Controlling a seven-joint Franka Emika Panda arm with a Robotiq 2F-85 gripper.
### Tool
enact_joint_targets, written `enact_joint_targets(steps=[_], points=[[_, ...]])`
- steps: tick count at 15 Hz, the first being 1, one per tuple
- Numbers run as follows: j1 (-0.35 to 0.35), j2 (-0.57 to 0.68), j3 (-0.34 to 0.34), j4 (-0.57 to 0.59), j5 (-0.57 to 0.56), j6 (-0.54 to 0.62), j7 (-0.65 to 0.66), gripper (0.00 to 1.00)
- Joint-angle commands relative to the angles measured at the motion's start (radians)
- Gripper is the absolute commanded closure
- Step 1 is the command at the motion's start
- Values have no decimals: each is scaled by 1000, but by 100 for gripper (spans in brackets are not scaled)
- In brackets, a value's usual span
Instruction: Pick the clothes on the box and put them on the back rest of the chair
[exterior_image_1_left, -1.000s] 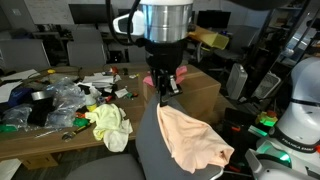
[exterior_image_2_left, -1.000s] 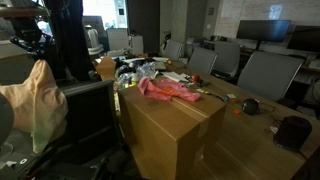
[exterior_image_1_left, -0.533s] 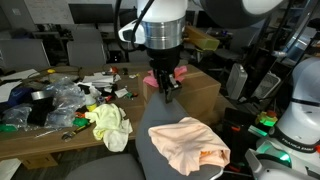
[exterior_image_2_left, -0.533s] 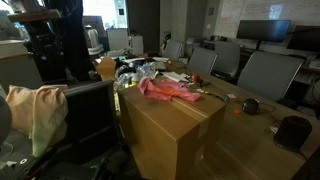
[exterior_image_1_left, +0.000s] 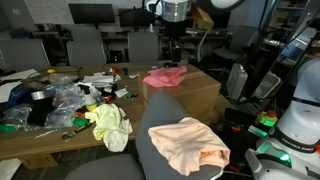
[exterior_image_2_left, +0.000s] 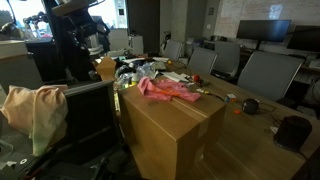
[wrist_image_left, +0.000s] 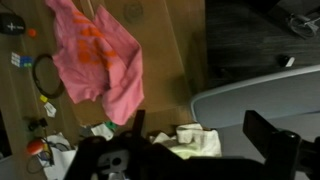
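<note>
A pink cloth (exterior_image_1_left: 165, 76) lies crumpled on top of the cardboard box (exterior_image_1_left: 200, 95); both also show in an exterior view as cloth (exterior_image_2_left: 166, 90) and box (exterior_image_2_left: 170, 135). A peach cloth (exterior_image_1_left: 191, 144) hangs draped over the grey chair's back rest (exterior_image_1_left: 150, 128), and appears again as cloth (exterior_image_2_left: 35, 110) on the back rest (exterior_image_2_left: 92, 118). My gripper (exterior_image_1_left: 171, 50) hangs open and empty, near the box's far end, well clear of the chair. In the wrist view the gripper (wrist_image_left: 200, 130) stands open over the pink cloth (wrist_image_left: 95, 55) and the back rest (wrist_image_left: 262, 92).
A yellow cloth (exterior_image_1_left: 110, 126) hangs off the cluttered table (exterior_image_1_left: 60, 135), among plastic bags and tools. Office chairs (exterior_image_2_left: 262, 72) and monitors stand behind. A white robot base (exterior_image_1_left: 298, 120) stands beside the chair. A black object (exterior_image_2_left: 290, 130) sits near the box.
The gripper has opened and let go of the peach cloth, which now lies over the back rest. The arm has risen and moved away toward the box.
</note>
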Motion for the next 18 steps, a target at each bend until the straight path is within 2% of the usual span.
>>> enact_joint_targets(steps=[1, 4, 7, 11, 14, 18], points=[[-103, -45, -108, 8, 5, 25, -4, 0], [-176, -9, -198, 71, 57, 14, -4, 0], [-211, 43, -281, 134, 203, 31, -44, 0], [-238, 153, -357, 208, 450, 70, -87, 0], [-266, 260, -368, 251, 567, 95, -100, 0], [-304, 404, -349, 292, 538, 163, -52, 0]])
